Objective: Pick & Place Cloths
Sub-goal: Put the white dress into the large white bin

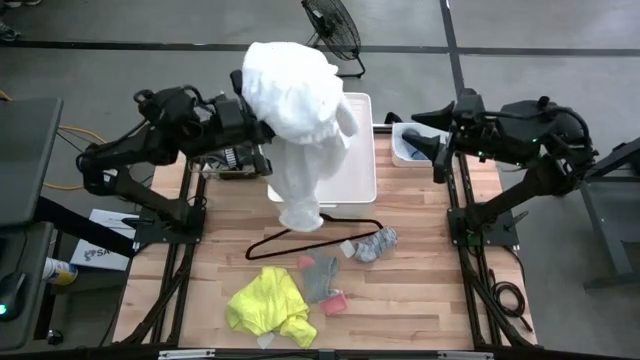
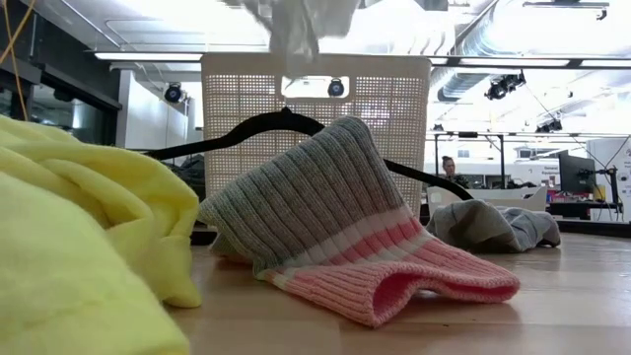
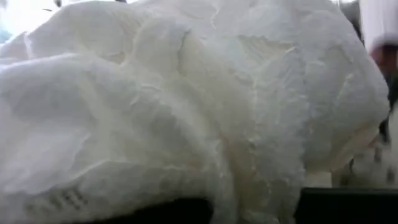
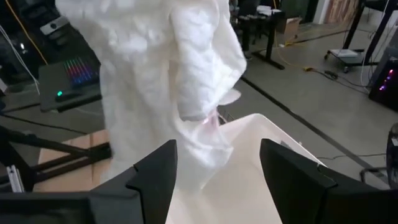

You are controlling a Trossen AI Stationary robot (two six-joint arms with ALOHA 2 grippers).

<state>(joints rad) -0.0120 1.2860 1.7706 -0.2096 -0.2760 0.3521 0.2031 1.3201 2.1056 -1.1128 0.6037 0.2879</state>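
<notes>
Now, your left gripper (image 1: 262, 128) is pinching the large white cloth (image 1: 297, 95) above the basket (image 1: 360, 170), while your right gripper (image 4: 217, 171), far right, has its fingers spread, holding nothing; carry the cloth wholly over the basket and lower its hanging tail inside before you let go. On the wooden table (image 1: 430, 290) the hanger (image 1: 310, 232), a yellow cloth (image 1: 268, 305) and smaller pieces lie near; beyond stands a floor fan (image 1: 331, 25).
</notes>
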